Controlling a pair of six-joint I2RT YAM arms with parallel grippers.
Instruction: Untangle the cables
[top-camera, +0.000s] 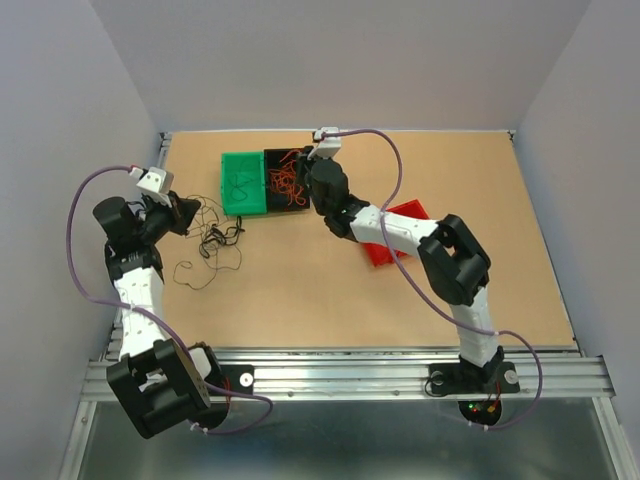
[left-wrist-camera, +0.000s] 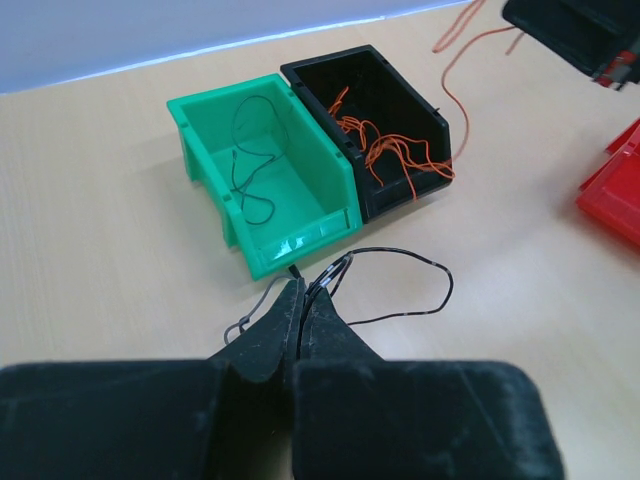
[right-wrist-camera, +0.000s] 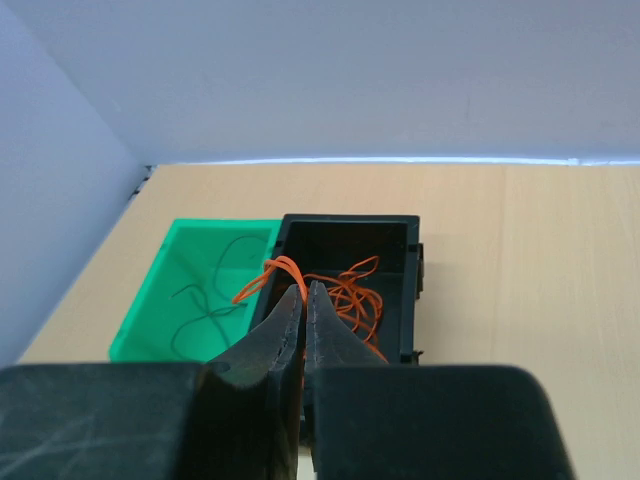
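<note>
left gripper (left-wrist-camera: 303, 305): clenched, a black cable (left-wrist-camera: 400, 262) is pinched between the tips, its loop trailing ahead and to the right on the table (left-wrist-camera: 120, 260)
right gripper (right-wrist-camera: 303, 300): clenched on an orange strand (right-wrist-camera: 270, 272), lifted out of the pile just ahead of the tips
orange cables (right-wrist-camera: 350, 295): heaped in the black bin (right-wrist-camera: 345, 222), directly ahead of the right gripper
sorted black cable (left-wrist-camera: 243, 150): lies in the green bin (left-wrist-camera: 300, 238), just ahead of the left gripper
black tangle (top-camera: 212, 240): on the table beside the left gripper, judged not yet separated
red bin (left-wrist-camera: 612, 190): well off to the right of the left gripper, contents cannot be told
progress: judged roughly midway; one black cable binned, orange ones gathered, black tangle left to pull apart
counts: two grippers, three bins (one green, one black, one red), one black cable in green bin; orange strands and tangled black strands too knotted to be counted
</note>
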